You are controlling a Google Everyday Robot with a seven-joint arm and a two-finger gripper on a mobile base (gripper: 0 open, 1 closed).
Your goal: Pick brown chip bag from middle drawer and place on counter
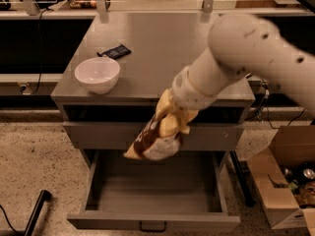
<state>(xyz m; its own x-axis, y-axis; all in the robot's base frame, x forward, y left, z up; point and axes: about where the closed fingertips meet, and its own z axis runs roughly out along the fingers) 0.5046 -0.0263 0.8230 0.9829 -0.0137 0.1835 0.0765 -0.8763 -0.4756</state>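
My gripper [172, 119] is shut on the brown chip bag [150, 142] and holds it in the air in front of the cabinet, at the height of the counter's front edge. The bag hangs down below the gripper, tilted to the left, well above the open middle drawer [101, 178]. The drawer is pulled out and its grey floor shows nothing in it. The counter [162, 48] lies just behind the gripper. My white arm [236, 48] reaches in from the upper right across the counter's right part.
A white bowl [97, 73] stands at the counter's front left, with a small flat dark-blue packet [114, 51] behind it. A shut drawer front [98, 134] sits above the open drawer. An open cardboard box [288, 181] stands on the floor at the right.
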